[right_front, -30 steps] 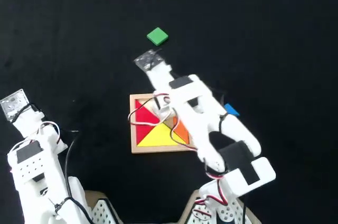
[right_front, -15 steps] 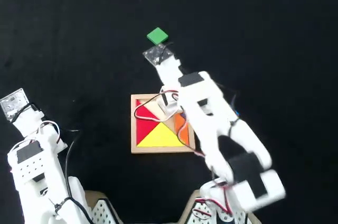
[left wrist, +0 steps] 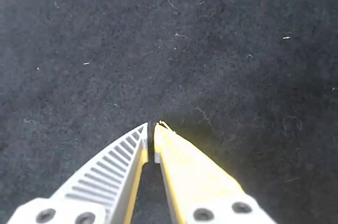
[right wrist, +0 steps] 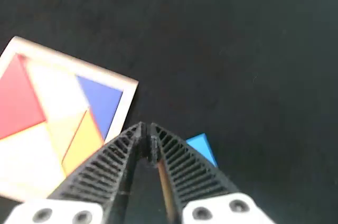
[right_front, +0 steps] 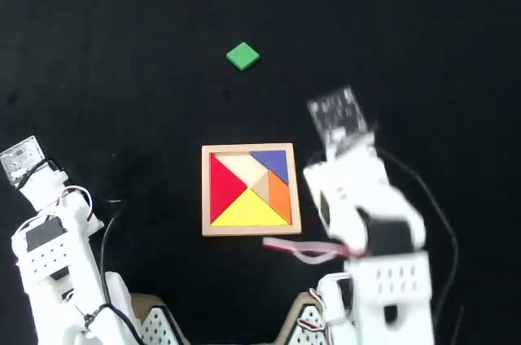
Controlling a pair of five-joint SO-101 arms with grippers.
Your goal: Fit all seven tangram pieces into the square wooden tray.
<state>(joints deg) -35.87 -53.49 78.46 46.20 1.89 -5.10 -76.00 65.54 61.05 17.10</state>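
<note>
Right fingers (right_front: 335, 113) have swung from green square (right_front: 242, 56) to beside tray (right_front: 244, 232)

Right arm pulls back.
The right gripper (right_front: 335, 111) swings away from the small green square piece (right_front: 242, 56); the square wooden tray (right_front: 251, 231) now lies uncovered, off to the gripper's side.

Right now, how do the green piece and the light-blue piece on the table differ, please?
The green piece is a square; the light-blue piece looks triangular, partly hidden behind the right gripper. The green piece lies well beyond the tray; the light-blue piece lies nearer, beside it. Both rest on the table, outside the tray.
</note>
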